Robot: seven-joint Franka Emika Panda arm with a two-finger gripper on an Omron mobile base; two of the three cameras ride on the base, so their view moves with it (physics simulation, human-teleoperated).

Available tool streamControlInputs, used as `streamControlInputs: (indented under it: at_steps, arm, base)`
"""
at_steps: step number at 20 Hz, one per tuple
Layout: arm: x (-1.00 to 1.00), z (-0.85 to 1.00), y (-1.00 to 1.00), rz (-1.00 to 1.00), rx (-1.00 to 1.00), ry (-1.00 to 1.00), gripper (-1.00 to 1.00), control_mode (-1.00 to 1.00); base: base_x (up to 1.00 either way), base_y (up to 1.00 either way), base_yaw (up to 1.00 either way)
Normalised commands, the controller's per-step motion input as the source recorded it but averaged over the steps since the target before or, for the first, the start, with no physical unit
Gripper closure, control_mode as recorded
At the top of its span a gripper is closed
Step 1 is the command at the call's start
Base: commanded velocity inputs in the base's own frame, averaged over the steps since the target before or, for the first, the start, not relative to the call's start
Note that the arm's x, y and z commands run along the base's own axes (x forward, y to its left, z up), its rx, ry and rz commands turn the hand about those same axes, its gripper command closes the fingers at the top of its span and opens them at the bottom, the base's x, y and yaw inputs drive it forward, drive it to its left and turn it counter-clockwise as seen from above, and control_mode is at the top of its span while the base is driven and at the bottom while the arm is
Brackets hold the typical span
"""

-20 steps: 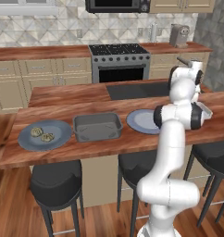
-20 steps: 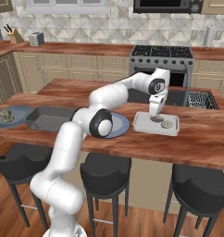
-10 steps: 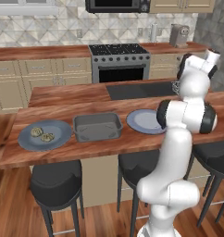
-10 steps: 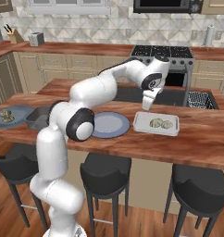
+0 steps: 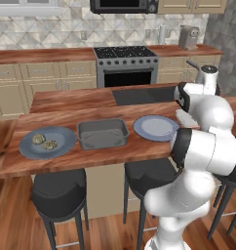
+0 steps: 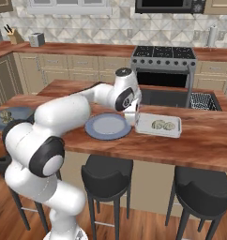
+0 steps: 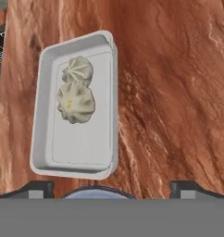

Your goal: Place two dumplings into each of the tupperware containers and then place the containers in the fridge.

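A pale tupperware container (image 7: 115, 97) lies on the wooden island with two dumplings (image 7: 76, 102) side by side in its far half. In the right base view the same container (image 6: 174, 133) sits right of a blue-grey plate (image 6: 107, 126). My gripper (image 6: 132, 121) hangs just left of the container, over the plate's right edge, pointing down. It is open and empty, its dark fingertips (image 7: 37, 189) standing wide apart in the hand view. Two more dumplings (image 5: 45, 141) rest on a second blue-grey plate (image 5: 61, 146) at the island's left end. The fridge is out of view.
A deep dark grey tupperware container stands between the two plates. Behind the island's front slab are a black sink (image 6: 167, 97) with a wire basket (image 6: 202, 101), then the steel oven (image 5: 126, 68). Black stools (image 6: 106, 176) line the near side.
My gripper has risen out of the tupperware container and swung left to its edge beside the plate. Its jaws have spread a little wider. Both dumplings stay in the container.
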Motion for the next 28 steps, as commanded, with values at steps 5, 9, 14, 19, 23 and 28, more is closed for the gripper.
streamControlInputs:
  at_steps: [5,9,14,19,23,28]
  arm:
    - [-0.72,0.04,-0.69,0.18,0.16,0.26,-1.0,-1.0]
    - [-0.15,0.03,-0.07,0.27,0.04,0.29,-1.0,-1.0]
    - [0.36,-0.08,0.06,0.17,0.02,0.25,-1.0,-1.0]
    - [0.15,-0.48,0.0,0.0,0.06,-0.15,-1.0,-1.0]
    - [0.2,-0.47,0.03,0.0,0.0,-0.03,-1.0,-1.0]
    - [0.29,-0.13,0.0,0.0,0.0,-0.03,-1.0,-1.0]
  base:
    - [0.0,0.0,0.0]
    - [0.0,0.0,0.0]
    - [0.0,0.0,0.0]
    - [0.0,0.0,0.0]
    - [0.0,0.0,0.0]
    - [0.0,0.0,0.0]
